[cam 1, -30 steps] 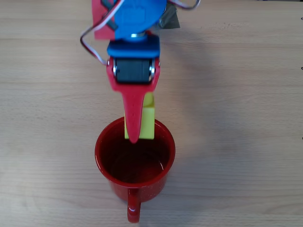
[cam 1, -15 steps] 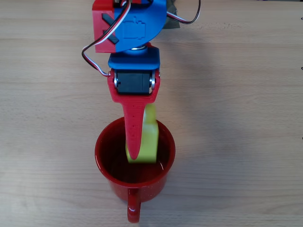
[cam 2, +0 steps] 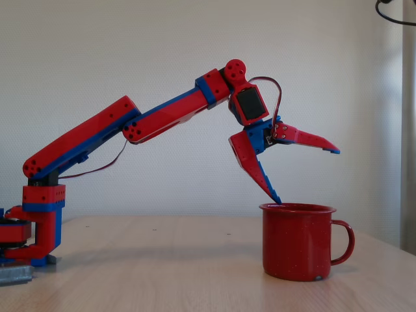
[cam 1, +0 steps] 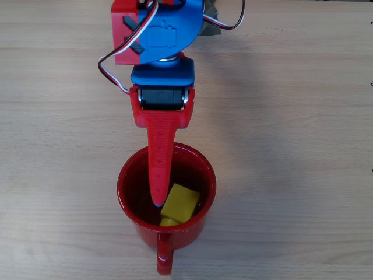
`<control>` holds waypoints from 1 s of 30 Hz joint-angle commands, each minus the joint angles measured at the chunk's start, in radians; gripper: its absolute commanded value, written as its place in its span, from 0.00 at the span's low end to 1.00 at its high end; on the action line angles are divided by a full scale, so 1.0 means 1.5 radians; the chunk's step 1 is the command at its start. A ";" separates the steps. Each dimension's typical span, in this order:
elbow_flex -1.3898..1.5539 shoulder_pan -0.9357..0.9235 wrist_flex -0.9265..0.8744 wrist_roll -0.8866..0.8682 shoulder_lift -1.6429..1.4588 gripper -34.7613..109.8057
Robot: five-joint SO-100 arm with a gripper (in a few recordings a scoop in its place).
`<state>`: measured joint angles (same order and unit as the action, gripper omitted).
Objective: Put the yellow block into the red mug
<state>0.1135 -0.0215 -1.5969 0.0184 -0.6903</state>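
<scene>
The yellow block (cam 1: 179,205) lies loose at the bottom of the red mug (cam 1: 129,201), tilted, toward the handle side. The mug stands upright on the wooden table, handle pointing to the lower edge of the overhead view and to the right in the fixed view, red mug (cam 2: 296,240). My red-and-blue gripper (cam 2: 305,175) hangs just above the mug's rim with its jaws spread wide: one finger points down at the rim, the other sticks out level over the mug. In the overhead view the gripper (cam 1: 158,198) has one long red finger reaching over the mug's opening, beside the block and apart from it.
The arm's base (cam 2: 29,237) stands at the left of the table in the fixed view. A small grey piece (cam 1: 210,23) lies under the arm at the top of the overhead view. Bare wood surrounds the mug on all sides.
The gripper opened and let go of the yellow block, which dropped from between the fingers at the rim to the bottom of the mug. The arm barely shifted.
</scene>
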 commanded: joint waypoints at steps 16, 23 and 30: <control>-0.014 -0.033 0.051 -0.014 -0.088 0.35; 0.049 -0.035 0.069 -0.018 -0.155 0.24; 0.142 -0.035 0.073 -0.027 -0.259 0.24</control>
<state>0.3252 -0.0598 -1.5048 -0.0061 -0.8989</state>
